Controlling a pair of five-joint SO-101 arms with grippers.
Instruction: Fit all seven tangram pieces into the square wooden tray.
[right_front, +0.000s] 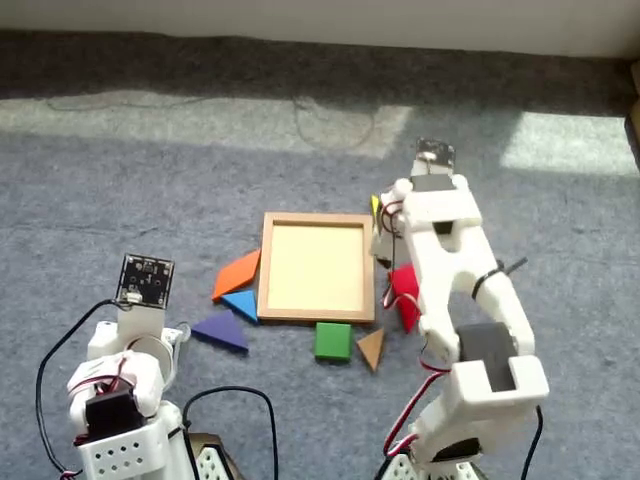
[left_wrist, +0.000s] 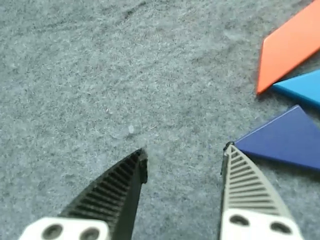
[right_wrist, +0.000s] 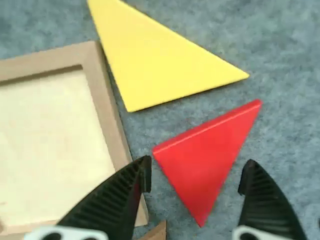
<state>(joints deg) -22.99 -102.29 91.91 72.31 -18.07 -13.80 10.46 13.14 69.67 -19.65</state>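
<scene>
The square wooden tray (right_front: 316, 218) lies empty mid-table. Left of it lie an orange parallelogram (right_front: 237, 273), a light blue triangle (right_front: 241, 303) and a dark blue triangle (right_front: 222, 330). A green square (right_front: 332, 340) and a brown triangle (right_front: 372, 348) sit along its near edge. To its right are a red triangle (right_front: 405, 293) and a yellow triangle (right_front: 376, 207), both partly under the right arm (right_front: 440, 250). My right gripper (right_wrist: 196, 170) is open over the red triangle (right_wrist: 205, 152), beside the tray rim (right_wrist: 107, 100). My left gripper (left_wrist: 185, 150) is open over bare carpet, one fingertip at the dark blue triangle (left_wrist: 285, 142).
Grey carpet covers the table. The left arm (right_front: 125, 380) stands at the near left with its cable looping beside it. The yellow triangle (right_wrist: 155, 60) lies just beyond the red one, next to the tray's corner. Open carpet stretches behind the tray.
</scene>
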